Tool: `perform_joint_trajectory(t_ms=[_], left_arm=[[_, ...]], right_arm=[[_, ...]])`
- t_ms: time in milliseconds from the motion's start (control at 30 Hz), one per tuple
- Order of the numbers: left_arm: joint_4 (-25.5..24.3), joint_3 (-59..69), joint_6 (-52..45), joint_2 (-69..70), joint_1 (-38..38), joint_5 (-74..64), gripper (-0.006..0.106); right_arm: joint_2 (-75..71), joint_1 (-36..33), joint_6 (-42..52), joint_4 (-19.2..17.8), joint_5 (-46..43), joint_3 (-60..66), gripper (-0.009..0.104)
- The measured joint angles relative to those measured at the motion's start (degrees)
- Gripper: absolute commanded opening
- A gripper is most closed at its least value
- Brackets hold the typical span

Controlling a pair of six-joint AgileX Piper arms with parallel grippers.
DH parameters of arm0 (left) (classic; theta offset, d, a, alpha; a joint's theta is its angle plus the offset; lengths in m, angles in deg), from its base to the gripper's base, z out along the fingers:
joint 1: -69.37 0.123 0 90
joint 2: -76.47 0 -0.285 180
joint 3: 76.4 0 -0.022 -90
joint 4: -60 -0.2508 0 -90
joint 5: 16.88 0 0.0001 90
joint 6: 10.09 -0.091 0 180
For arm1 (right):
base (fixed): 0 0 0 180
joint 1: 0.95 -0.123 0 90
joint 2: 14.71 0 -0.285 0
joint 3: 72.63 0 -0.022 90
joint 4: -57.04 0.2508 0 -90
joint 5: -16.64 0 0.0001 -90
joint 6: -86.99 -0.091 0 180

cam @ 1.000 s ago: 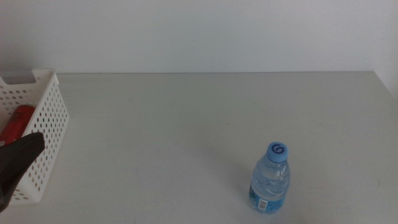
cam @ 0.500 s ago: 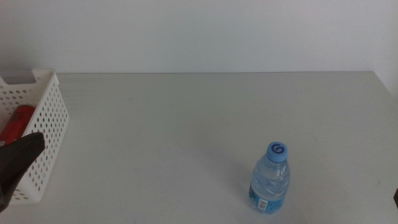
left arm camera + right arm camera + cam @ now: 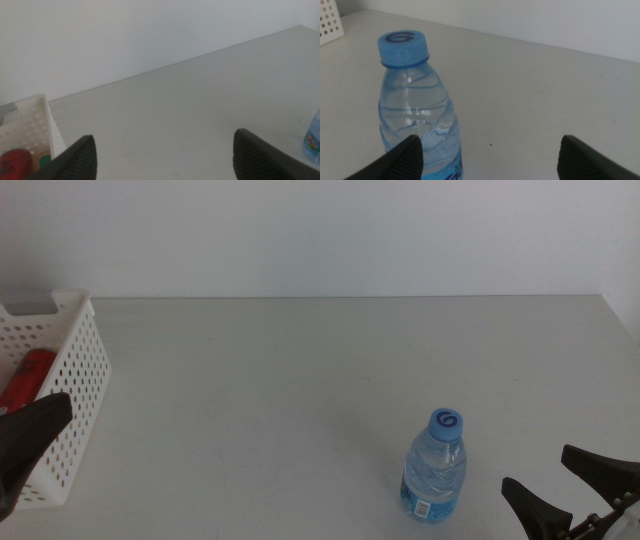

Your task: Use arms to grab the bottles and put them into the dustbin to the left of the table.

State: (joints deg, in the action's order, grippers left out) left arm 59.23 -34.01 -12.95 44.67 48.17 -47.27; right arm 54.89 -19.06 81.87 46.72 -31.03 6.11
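A clear water bottle [image 3: 435,470] with a blue cap stands upright on the table [image 3: 300,380], front right. My right gripper [image 3: 565,485] is open, low at the front right, a short way to the right of the bottle and apart from it. In the right wrist view the bottle [image 3: 415,110] stands close ahead, beside one jaw of the right gripper [image 3: 491,142]. The white dustbin [image 3: 70,370] sits at the left edge with a red can [image 3: 30,375] inside. My left gripper [image 3: 30,442] waits open and empty in front of the dustbin [image 3: 35,120].
In the left wrist view the red can [image 3: 15,162] lies in the dustbin next to something green [image 3: 46,160]. A pale wall stands behind the table's far edge. The bottle [image 3: 313,140] shows at that view's edge.
My right gripper has come into the middle view at the bottom right, nearing the water bottle. The left gripper, the bottle and the dustbin have not moved.
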Motion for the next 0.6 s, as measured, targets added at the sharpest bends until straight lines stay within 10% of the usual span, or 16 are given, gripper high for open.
perform_joint_trajectory(t_ms=[600], left_arm=[[0.0,0.0,0.0,0.0,0.0,0.0,0.093]], right_arm=[[10.4,0.0,-3.6,-2.8,-15.4,-0.4,0.071]])
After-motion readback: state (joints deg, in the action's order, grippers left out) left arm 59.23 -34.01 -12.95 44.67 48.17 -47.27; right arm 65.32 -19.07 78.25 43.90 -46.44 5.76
